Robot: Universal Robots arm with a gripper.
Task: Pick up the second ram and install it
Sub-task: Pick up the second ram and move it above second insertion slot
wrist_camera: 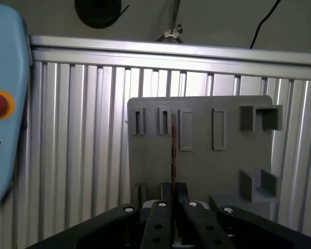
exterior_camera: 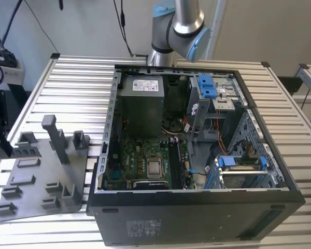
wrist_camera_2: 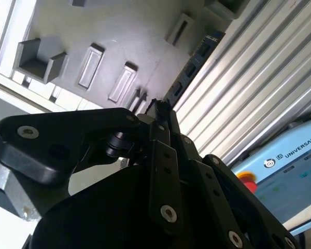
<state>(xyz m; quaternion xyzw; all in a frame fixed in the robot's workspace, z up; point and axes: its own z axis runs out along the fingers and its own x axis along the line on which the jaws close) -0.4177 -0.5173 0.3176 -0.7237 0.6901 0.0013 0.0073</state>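
At the exterior view's left, over the grey plastic tray (exterior_camera: 36,181) with its rectangular slots and upright posts, your tool (wrist_camera: 174,193) is clamped on the second ram (wrist_camera: 173,148), a thin flat stick that you see edge-on in the first wrist view. The ribbed metal table (exterior_camera: 78,78) carries the tray. To the right on it you have the open black case (exterior_camera: 197,218), holding a green motherboard (exterior_camera: 140,155), a boxy grey power supply (exterior_camera: 140,104) and blue-latched drive cages (exterior_camera: 207,88).
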